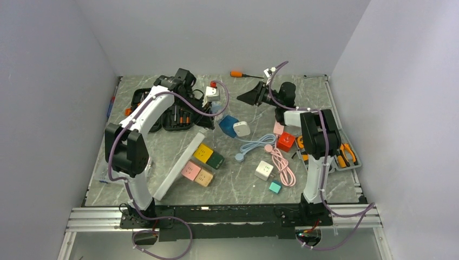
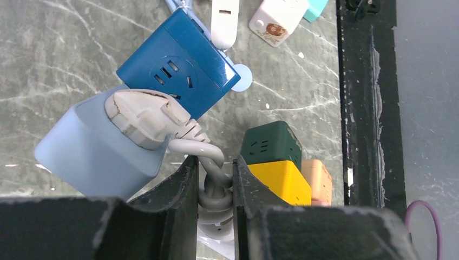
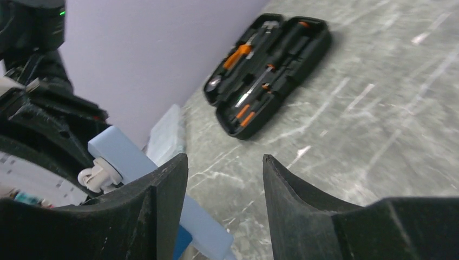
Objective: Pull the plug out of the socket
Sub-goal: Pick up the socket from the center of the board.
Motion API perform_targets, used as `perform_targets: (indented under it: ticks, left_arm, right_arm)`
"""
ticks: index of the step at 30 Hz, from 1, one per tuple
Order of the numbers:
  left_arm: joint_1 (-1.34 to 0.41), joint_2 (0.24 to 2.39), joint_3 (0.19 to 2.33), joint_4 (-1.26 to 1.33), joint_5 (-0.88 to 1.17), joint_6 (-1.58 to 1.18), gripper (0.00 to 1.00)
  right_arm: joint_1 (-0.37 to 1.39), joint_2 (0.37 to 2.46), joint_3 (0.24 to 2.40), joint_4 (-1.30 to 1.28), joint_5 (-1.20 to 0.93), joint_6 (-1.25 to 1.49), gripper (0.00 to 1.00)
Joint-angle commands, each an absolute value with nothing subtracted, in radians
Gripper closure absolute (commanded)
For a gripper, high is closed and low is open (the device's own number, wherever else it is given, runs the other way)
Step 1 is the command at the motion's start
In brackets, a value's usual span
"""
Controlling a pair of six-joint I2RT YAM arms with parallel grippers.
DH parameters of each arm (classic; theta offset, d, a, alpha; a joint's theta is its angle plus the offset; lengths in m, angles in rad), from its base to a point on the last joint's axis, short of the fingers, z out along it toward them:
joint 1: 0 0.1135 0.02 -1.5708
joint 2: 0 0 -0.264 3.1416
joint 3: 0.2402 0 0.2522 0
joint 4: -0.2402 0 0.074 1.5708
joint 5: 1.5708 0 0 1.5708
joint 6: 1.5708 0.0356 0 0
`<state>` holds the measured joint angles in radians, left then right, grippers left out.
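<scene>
An open black tool case at the far left of the table holds orange-handled tools in its slots. A grey tray on the right holds pliers. The plug, white and scuffed, sits pushed into a pale blue socket cube beside a dark blue cube. The left claw pinches the plug's grey cord. The right claw is about half open.

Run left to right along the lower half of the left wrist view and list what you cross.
light blue socket cube → grey cable → yellow cube → peach cube → black rail
</scene>
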<state>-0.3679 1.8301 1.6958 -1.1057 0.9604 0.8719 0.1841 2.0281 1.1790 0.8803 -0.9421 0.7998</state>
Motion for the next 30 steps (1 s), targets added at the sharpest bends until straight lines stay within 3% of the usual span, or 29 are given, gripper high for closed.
perform_targets:
  ticks: [1, 8, 16, 20, 24, 30]
  left_arm:
    - [-0.373, 1.815, 1.774, -1.241, 1.137, 0.993, 1.00]
    - [-0.373, 1.836, 1.791, -1.272, 1.123, 1.038, 1.00]
    - [-0.372, 1.872, 1.873, -1.322, 1.115, 1.074, 1.00]
    - [-0.366, 1.864, 1.882, -1.325, 1.114, 1.073, 1.00]
    - [-0.358, 1.857, 1.867, -1.304, 1.108, 1.066, 1.00]
    - [-0.356, 1.861, 1.864, -1.296, 1.100, 1.065, 1.00]
  right_arm:
    - [0.198, 2.124, 1.253, 1.316, -1.170, 1.030, 0.43]
    - [0.273, 2.114, 1.290, 1.150, -1.252, 0.832, 0.34]
    - [0.322, 2.127, 1.323, 1.054, -1.315, 0.713, 0.33]
    - [0.324, 2.156, 1.314, 1.232, -1.357, 0.858, 0.35]
    - [0.314, 2.211, 1.295, 1.671, -1.384, 1.226, 0.37]
    - [0.323, 2.181, 1.254, 1.714, -1.413, 1.263, 0.37]
